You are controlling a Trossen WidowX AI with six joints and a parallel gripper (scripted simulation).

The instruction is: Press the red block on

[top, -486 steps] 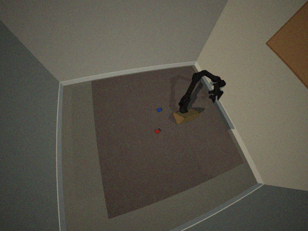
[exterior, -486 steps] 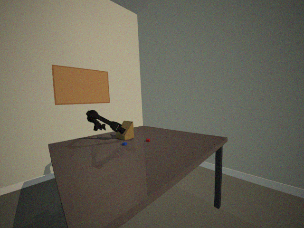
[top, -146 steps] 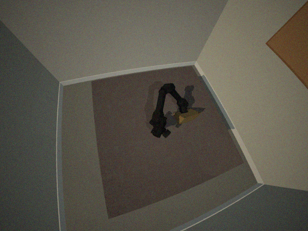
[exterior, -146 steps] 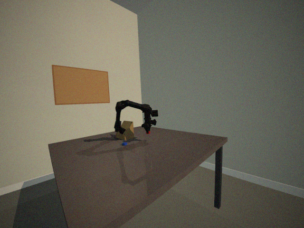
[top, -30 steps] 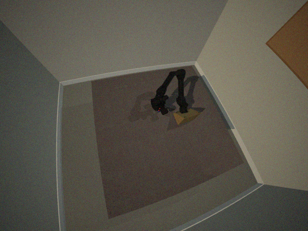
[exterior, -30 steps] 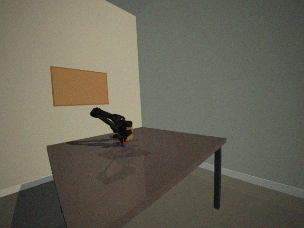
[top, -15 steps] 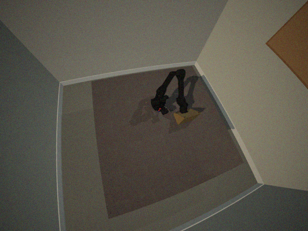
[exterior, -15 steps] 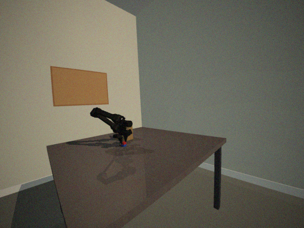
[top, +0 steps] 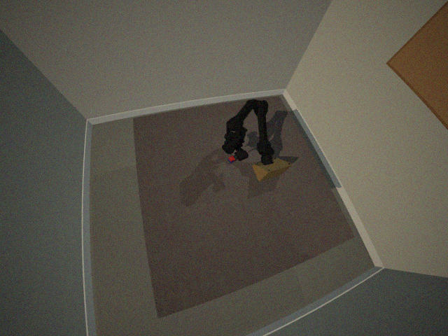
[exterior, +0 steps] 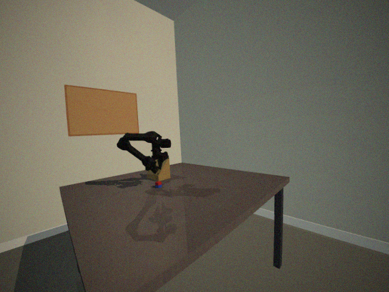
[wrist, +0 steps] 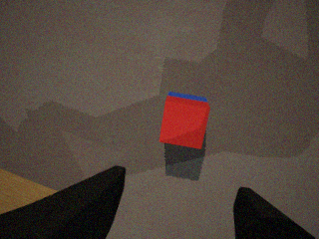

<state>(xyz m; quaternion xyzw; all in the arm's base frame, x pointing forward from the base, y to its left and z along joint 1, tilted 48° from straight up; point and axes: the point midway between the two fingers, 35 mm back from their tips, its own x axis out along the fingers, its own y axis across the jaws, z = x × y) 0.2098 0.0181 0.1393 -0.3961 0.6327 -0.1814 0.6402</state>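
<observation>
In the exterior view, a broad brown flat-topped table (top: pixel 217 234) (exterior: pixel 219 188) (wrist: pixel 75 75), with an orange rectangular board (top: pixel 427 65) (exterior: pixel 102 111) on the cream wall to the far left. Left of centre over the table, a black jointed robot arm (top: pixel 262 119) (exterior: pixel 138 136), folded above a yellow angular base block (top: pixel 269 169) (exterior: pixel 165 173). At its end, a black two-fingered claw (top: pixel 234 152) (exterior: pixel 158 168) (wrist: pixel 179 187), pointing downward, partly open, with nothing between the fingers. Below and apart from the fingertips, a small red cube-like block (top: pixel 231 158) (exterior: pixel 158 182) (wrist: pixel 184 121), on the near side of the base block, resting on top of a small blue block (top: pixel 230 161) (exterior: pixel 158 186) (wrist: pixel 187 97). Cannot tell whether fully clicked together.
</observation>
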